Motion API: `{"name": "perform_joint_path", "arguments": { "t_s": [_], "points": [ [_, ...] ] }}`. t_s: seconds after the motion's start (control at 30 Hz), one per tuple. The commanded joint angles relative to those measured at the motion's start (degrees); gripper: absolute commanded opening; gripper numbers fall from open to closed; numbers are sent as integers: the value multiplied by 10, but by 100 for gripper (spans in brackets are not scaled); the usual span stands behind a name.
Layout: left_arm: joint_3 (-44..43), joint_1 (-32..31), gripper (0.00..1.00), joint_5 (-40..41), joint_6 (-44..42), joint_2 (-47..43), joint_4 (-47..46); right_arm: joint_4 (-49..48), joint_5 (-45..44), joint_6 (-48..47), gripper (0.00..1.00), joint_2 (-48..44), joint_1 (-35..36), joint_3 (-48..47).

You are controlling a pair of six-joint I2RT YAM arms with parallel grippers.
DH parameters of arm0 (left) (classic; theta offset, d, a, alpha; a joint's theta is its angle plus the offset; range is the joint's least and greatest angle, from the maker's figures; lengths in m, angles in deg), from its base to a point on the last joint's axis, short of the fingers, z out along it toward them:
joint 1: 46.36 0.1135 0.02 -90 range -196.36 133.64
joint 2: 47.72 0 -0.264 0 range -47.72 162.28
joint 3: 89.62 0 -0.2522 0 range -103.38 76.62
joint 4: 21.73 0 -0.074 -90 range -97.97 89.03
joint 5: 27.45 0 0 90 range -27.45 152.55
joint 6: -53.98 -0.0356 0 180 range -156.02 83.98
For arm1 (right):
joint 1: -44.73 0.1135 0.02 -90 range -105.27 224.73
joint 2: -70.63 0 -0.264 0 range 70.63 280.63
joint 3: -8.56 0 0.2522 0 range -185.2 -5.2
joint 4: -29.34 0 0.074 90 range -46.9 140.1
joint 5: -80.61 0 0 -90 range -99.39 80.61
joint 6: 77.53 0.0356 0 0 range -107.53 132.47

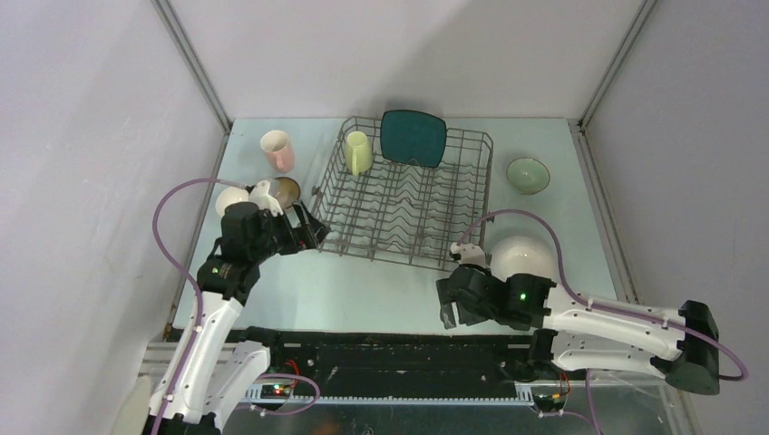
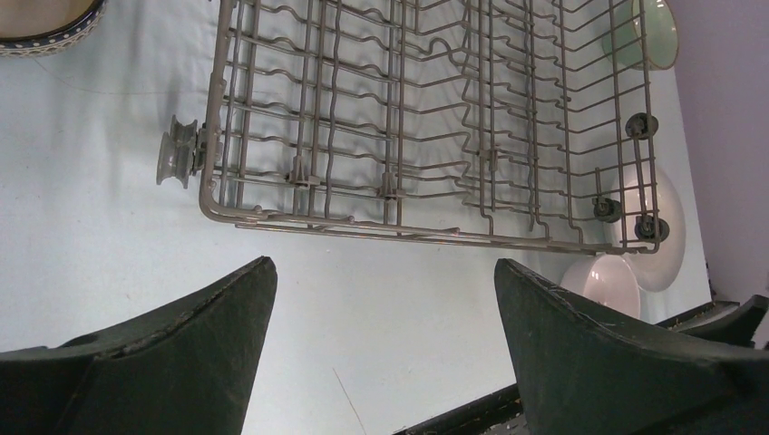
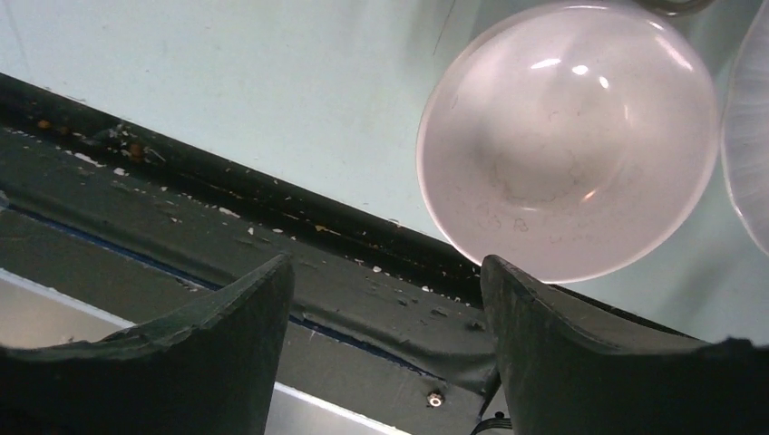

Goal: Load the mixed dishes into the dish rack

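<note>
The dish rack (image 1: 408,195) stands mid-table and holds the teal square plate (image 1: 413,138) and the yellow-green mug (image 1: 358,152). The pink cup (image 1: 277,149), a white bowl (image 1: 231,199) and the dark brown bowl (image 1: 286,190) sit left of it. The pale green bowl (image 1: 528,175) and the white round plate (image 1: 521,256) lie to its right. My left gripper (image 1: 315,230) is open and empty at the rack's near left corner (image 2: 213,204). My right gripper (image 1: 446,306) is open and empty at the near table edge. The second white bowl (image 3: 567,136) lies just beyond it.
The black rail (image 3: 272,208) along the near table edge lies right under my right gripper. Grey walls with metal posts close in the table on the left, back and right. A small wheel (image 2: 177,152) sticks out from the rack's left side.
</note>
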Motion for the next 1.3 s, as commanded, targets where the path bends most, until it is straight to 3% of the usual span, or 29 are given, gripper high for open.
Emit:
{"name": "perform_joint_path", "arguments": {
  "t_s": [0.0, 0.17, 0.37, 0.53, 0.6, 0.63, 0.67, 0.97, 1.27],
  "points": [
    [0, -1, 97, -10, -15, -5, -14, -43, 5, 8, 74, 31, -10, 11],
    [-2, -1, 97, -13, -16, 0, -15, -100, 37, -55, 67, 80, -43, 12],
    [-2, -2, 97, -15, -19, 7, -11, -118, 27, -63, 59, 146, -61, 12],
    [-4, -1, 97, -20, -20, 14, -12, -123, 27, -57, 34, 170, -61, 12],
    [-5, -2, 97, -24, -20, 17, -13, -124, 35, -49, 19, 167, -61, 12],
    [-5, -2, 96, -25, -20, 18, -13, -125, 44, -47, 6, 163, -62, 12],
    [-5, -1, 97, -25, -20, 18, -12, -126, 59, -41, 2, 160, -63, 10],
    [-4, -1, 98, -2, -17, 14, -8, -195, 218, -24, 0, 91, -60, -36],
    [0, -13, 98, -18, -15, 7, -14, -443, 419, -15, 0, 43, -124, -50]
  ]
}}
